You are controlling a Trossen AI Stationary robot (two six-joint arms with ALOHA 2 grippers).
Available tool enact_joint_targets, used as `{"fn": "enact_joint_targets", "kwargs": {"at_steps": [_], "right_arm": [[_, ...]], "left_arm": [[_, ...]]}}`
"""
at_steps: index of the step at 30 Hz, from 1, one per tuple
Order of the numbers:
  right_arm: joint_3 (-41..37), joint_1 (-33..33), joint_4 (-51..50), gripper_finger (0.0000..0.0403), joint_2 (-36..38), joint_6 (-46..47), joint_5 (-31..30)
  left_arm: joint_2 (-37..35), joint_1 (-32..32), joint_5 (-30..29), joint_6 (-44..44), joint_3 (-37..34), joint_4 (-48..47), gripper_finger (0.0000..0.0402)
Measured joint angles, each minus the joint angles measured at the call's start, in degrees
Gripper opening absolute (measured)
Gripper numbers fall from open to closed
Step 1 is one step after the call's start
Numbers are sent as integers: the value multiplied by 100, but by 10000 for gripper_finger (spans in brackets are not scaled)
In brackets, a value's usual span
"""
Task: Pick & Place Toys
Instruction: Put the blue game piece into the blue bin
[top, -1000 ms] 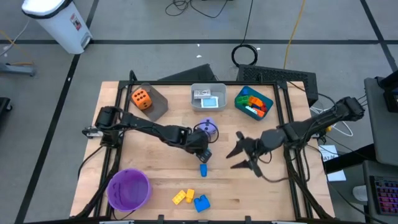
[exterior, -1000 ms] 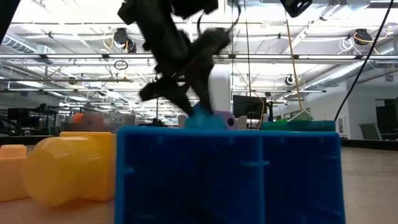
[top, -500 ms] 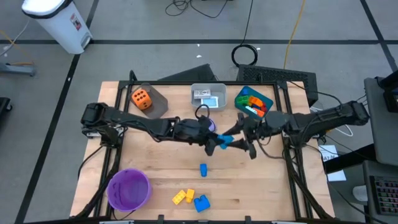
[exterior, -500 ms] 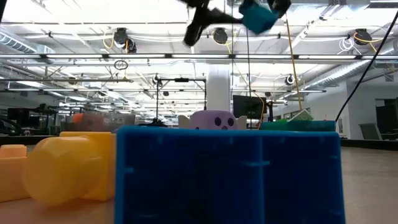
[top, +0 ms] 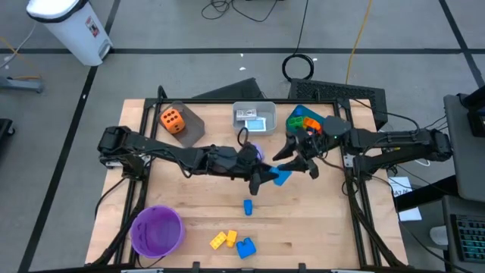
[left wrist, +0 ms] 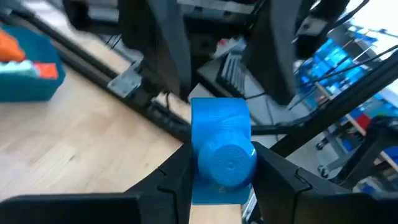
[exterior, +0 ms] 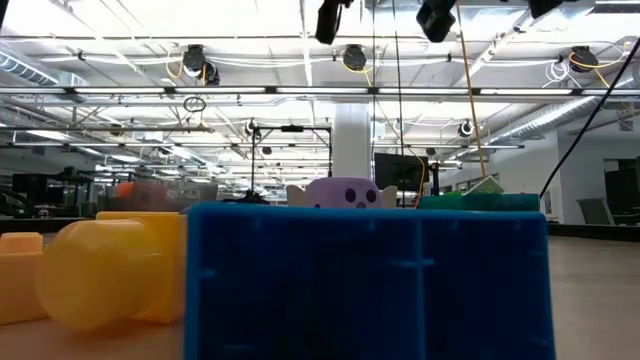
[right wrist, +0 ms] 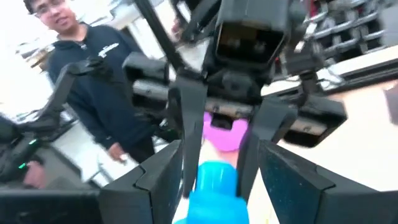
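Note:
My left gripper (top: 267, 180) reaches level over the table's middle, shut on a blue brick (top: 281, 177) that is held in the air. My right gripper (top: 296, 161) faces it from the right, open. In the right wrist view the brick's free end (right wrist: 212, 185) lies between my right fingers (right wrist: 155, 180) with a gap on each side. A small blue brick (top: 247, 206) lies on the table below. A yellow brick (top: 222, 240) and another blue brick (top: 245, 247) lie near the front edge. A purple toy (exterior: 348, 192) sits behind the left arm. My left gripper pinches the blue brick by its two long sides (left wrist: 198, 174) between its two fingers (left wrist: 177, 183), at the brick's near end. The fingers come level from the table's left and lie along the brick. The brick is lifted clear and sticks out forward toward the right gripper, a round stud (left wrist: 231, 164) on top.
A purple bowl (top: 158, 230) stands at the front left. At the back are a grey bin with an orange die (top: 172, 120), a white bin (top: 253, 117) and a teal bin (top: 309, 125) with bricks. A person (right wrist: 93, 81) stands beyond the table.
My left gripper has risen from the table with the blue brick, tipped from pointing down to level and gone a little toward the right edge. My right gripper has moved toward the far edge and swung round to face the left gripper, and has stayed open.

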State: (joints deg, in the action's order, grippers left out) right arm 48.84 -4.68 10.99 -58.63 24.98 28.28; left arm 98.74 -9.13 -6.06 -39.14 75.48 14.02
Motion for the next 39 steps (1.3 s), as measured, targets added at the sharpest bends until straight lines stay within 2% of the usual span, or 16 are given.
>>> {"fn": "enact_joint_targets", "kwargs": {"at_steps": [7,14,18,26,39], "right_arm": [[-416,-25,430,201,26,393,211],[-1228,-32,2151,201,26,1320,327],[-1471,-36,2702,191,24,1636,303],[-1504,-38,2751,145,26,1606,264],[-1504,-41,2772,141,28,1442,264]], "left_arm": [[0,17,3,123,0,251,135],[7,11,-158,155,0,253,134],[7,70,-164,140,0,280,134],[4,185,-154,-30,0,271,134],[2,258,-200,-111,0,349,145]]}}
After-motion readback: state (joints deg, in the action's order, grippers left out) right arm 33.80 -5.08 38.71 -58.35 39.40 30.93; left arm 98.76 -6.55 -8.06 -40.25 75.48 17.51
